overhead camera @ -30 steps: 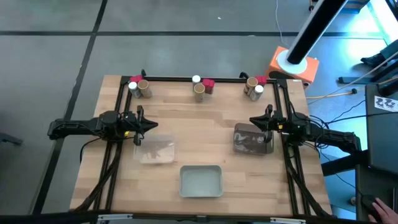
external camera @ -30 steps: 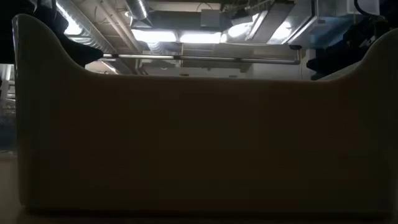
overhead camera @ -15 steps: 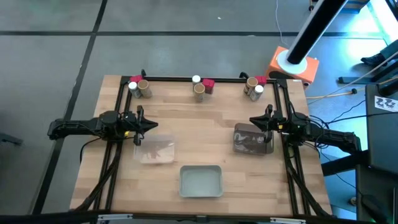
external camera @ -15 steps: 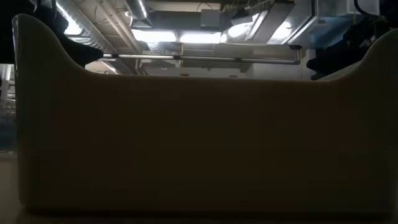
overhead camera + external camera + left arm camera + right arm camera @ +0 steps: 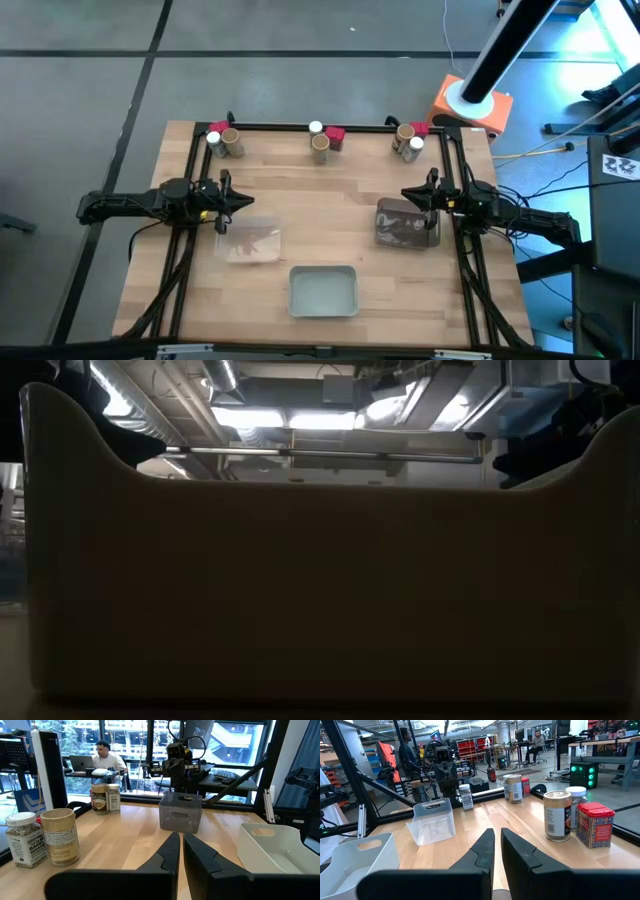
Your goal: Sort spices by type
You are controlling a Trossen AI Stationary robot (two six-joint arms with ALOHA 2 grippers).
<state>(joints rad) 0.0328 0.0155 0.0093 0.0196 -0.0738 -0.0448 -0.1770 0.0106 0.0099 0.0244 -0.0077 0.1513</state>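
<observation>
The spices stand on their bases in three groups along the table's far edge. The left group (image 5: 222, 138), the middle group (image 5: 323, 138) and the right group (image 5: 410, 138) each hold a tan cylinder, a white-lidded clear jar and a small red tin. My left gripper (image 5: 245, 200) is shut and level at mid-left, pointing toward the table's right. My right gripper (image 5: 405, 196) is shut and level at mid-right, pointing left. In the wrist views the shut fingers (image 5: 181, 855) (image 5: 497, 852) have nothing between them. A tan cylinder (image 5: 60, 836) and a jar (image 5: 22, 840) show near the left gripper.
A clear tray (image 5: 252, 242) lies beside my left gripper and a grey tray (image 5: 405, 222) beside my right. A white tray (image 5: 323, 290) at the near edge fills the low view with its wall (image 5: 320, 590). A black frame (image 5: 300, 127) borders the table. People sit in the room beyond.
</observation>
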